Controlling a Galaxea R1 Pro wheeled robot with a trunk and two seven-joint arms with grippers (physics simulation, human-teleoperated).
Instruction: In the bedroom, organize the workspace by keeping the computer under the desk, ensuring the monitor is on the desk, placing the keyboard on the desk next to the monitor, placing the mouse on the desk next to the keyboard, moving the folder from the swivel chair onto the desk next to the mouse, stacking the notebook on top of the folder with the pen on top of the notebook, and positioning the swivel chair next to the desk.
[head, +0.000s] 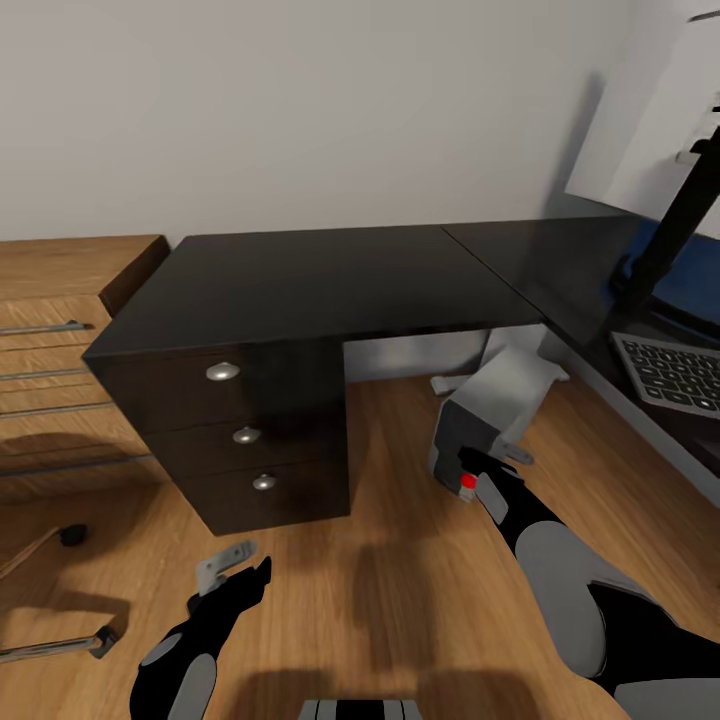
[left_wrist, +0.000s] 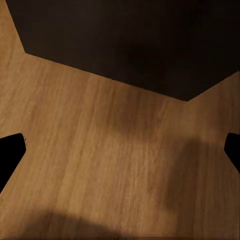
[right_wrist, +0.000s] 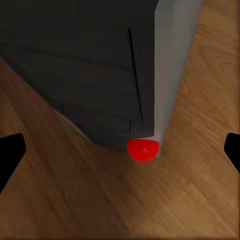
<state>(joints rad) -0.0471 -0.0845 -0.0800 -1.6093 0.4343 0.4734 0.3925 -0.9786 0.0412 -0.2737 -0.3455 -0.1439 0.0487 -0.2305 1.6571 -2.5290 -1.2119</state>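
Both my grippers are hanging with fingers spread wide, holding nothing: my left gripper (head: 235, 570) over the wooden floor (head: 380, 560), my right gripper (head: 480, 478) just above the computer (head: 490, 410), which is lying tipped beneath the desk (head: 330, 280). Nearby, the keyboard (head: 672, 372) is sitting on the desk.

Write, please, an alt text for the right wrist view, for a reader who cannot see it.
A dark computer tower with a grey side panel and a round red button at its corner lies tipped on the wooden floor. The right gripper hangs open above it, touching nothing.
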